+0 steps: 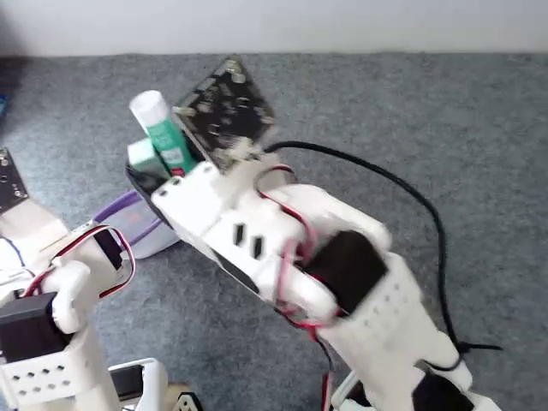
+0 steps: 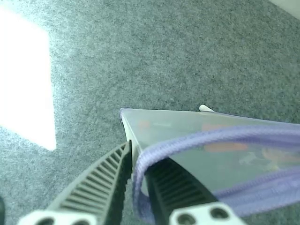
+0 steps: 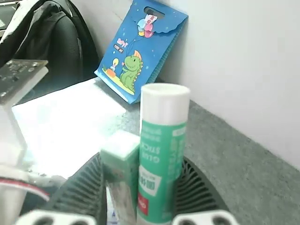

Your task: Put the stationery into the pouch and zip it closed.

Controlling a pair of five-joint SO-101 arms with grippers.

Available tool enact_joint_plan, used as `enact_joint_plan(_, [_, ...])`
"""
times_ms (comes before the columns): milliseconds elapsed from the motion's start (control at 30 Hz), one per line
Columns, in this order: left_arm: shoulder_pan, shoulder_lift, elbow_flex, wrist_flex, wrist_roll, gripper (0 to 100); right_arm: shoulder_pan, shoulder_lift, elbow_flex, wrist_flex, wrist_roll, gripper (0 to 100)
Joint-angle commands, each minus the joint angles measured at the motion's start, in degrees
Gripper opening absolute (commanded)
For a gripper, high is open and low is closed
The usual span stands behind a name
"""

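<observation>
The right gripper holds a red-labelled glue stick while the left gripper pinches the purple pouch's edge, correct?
Not quite: the right wrist view shows the glue stick has a green label, not red. The right gripper does hold it, and the left gripper does pinch the purple pouch by its edge.

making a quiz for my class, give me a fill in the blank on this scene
1. The glue stick in the right gripper has a ____ cap.
2. The left gripper pinches the ____ by its edge.
3. The floor has a ____ surface.
Missing words: white; pouch; grey
</observation>
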Motion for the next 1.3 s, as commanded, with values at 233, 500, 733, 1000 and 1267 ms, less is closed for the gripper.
enact_joint_plan(233, [-0.3,0.4,0.1,0.1,0.5,1,-2.9,2.4,6.5,-13.6,-4.0,0.8])
enact_joint_plan(500, [-0.3,0.6,0.1,0.1,0.5,1,-3.1,5.3,10.4,-14.1,-7.8,0.8])
enact_joint_plan(733, [-0.3,0.7,0.1,0.1,0.5,1,-3.0,5.9,17.9,-20.4,-7.6,0.9])
enact_joint_plan(1000, [-0.3,0.5,0.1,0.1,0.5,1,-2.9,6.5,19.7,-23.8,-7.4,14.1])
enact_joint_plan(1267, [-0.3,0.5,0.1,0.1,0.5,1,-2.9,6.0,19.8,-24.0,-7.3,17.9])
